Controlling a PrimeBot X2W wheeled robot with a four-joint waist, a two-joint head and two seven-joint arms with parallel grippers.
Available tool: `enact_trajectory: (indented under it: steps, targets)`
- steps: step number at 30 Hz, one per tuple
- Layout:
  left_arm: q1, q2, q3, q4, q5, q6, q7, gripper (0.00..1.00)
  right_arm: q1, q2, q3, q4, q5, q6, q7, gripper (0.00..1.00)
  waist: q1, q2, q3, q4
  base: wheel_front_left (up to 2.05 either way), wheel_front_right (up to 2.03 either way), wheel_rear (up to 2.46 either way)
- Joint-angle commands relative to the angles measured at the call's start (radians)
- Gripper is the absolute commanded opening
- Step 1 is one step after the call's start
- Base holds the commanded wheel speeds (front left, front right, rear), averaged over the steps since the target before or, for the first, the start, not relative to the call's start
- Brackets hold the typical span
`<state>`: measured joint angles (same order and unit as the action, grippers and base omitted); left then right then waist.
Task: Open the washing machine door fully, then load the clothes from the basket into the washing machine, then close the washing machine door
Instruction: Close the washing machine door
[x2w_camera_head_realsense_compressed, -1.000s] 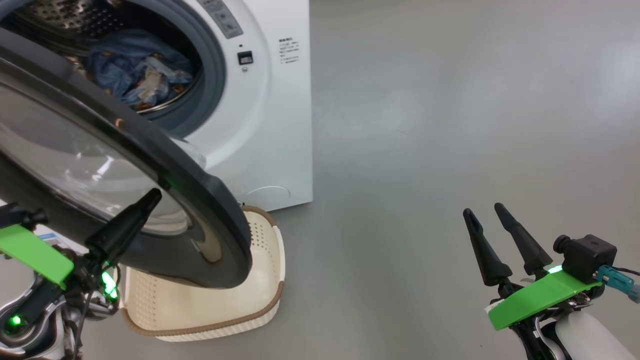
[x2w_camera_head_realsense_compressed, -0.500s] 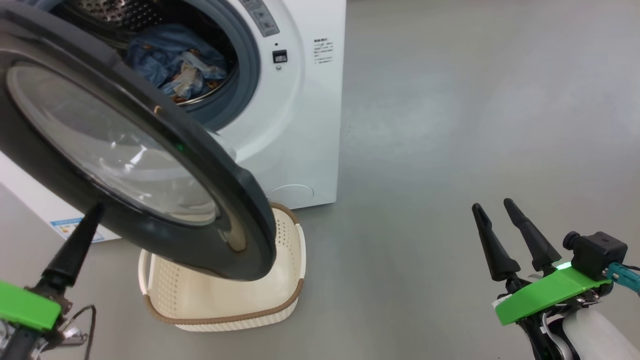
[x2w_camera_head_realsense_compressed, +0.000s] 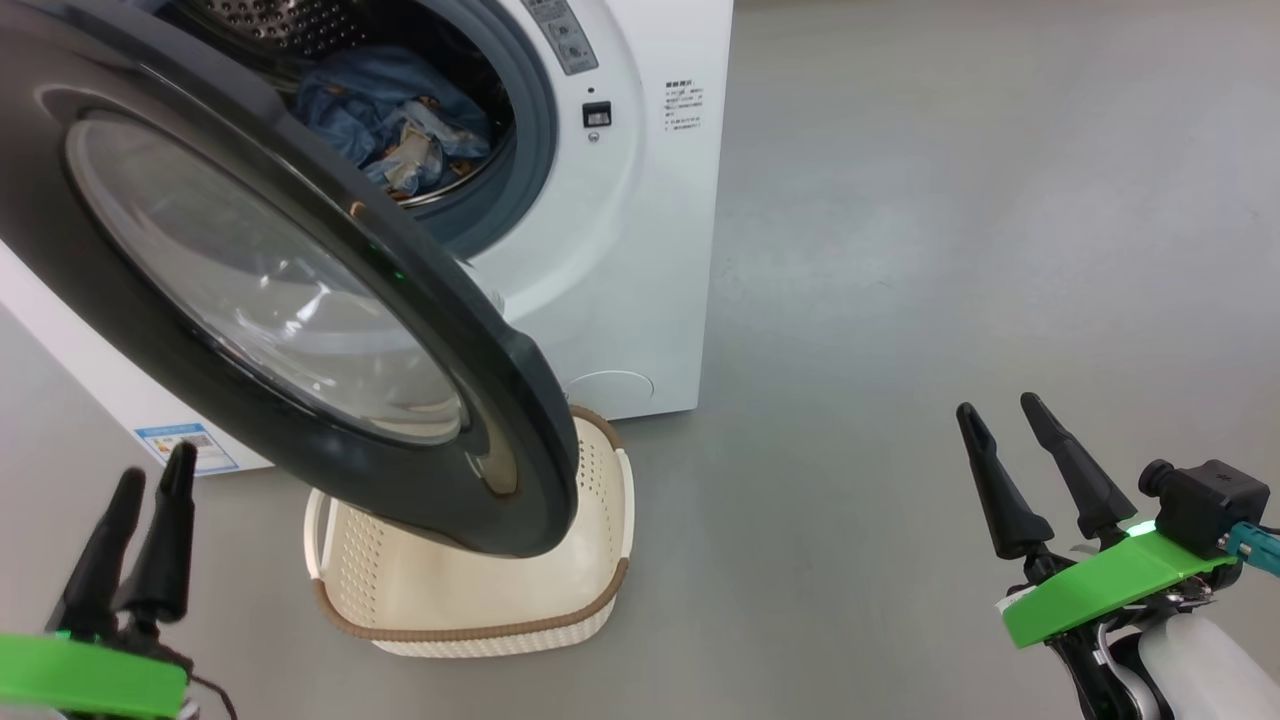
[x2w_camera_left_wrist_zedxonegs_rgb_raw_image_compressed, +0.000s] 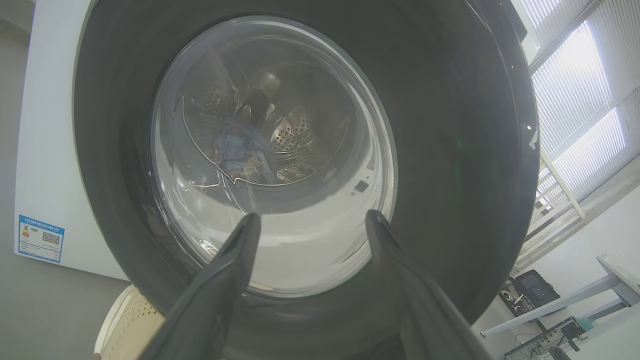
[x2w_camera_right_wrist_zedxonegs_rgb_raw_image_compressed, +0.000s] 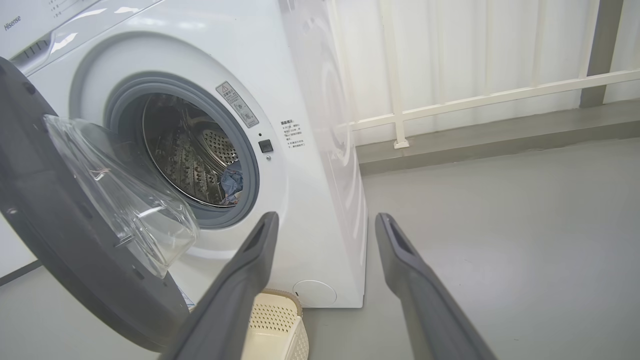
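Head view: clothes (x2w_camera_head_realsense_compressed: 395, 130) in drum (x2w_camera_head_realsense_compressed: 250, 15); right wrist view: white railing (x2w_camera_right_wrist_zedxonegs_rgb_raw_image_compressed: 475, 102) behind

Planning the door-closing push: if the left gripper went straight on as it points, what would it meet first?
Probably the washing machine door: the left gripper, open, aims at the lower part of its glass window; the gap is unclear.

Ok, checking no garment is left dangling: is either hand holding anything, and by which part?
Nothing is held. The left hand is open, facing the washing machine door; the right hand is open above the floor.
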<state>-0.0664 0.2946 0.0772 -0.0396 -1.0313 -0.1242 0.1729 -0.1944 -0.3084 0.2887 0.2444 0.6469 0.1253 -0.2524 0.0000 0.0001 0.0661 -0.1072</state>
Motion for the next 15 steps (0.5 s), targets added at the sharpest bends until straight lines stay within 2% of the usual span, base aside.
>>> enact_trajectory:
  steps: [1, 5, 10, 15]
  targets:
    - [-0.002, 0.046, 0.018, -0.004, 0.009, -0.006, -0.053, 1.00, 0.011, -0.018, 0.015, -0.025, -0.013, 0.005, -0.009, 1.00, 0.0000, -0.0001, -0.004, 0.001, 0.00, 0.00, 0.00]
    - [0.038, 0.134, -0.056, 0.068, 0.160, -0.006, -0.219, 1.00, 0.017, -0.021, 0.018, -0.023, -0.011, 0.005, -0.009, 1.00, 0.0000, -0.0001, -0.014, 0.003, 0.00, 0.00, 0.00]
    - [0.037, 0.148, -0.088, 0.170, 0.293, -0.001, -0.351, 1.00, 0.023, -0.026, 0.020, -0.021, -0.011, 0.005, -0.009, 1.00, 0.0000, -0.0001, -0.023, 0.006, 0.00, 0.00, 0.00]
    - [0.034, 0.141, -0.098, 0.214, 0.366, 0.019, -0.402, 1.00, 0.027, -0.031, 0.018, -0.022, -0.011, 0.005, -0.009, 1.00, 0.0000, -0.0001, -0.028, 0.008, 0.00, 0.00, 0.00]
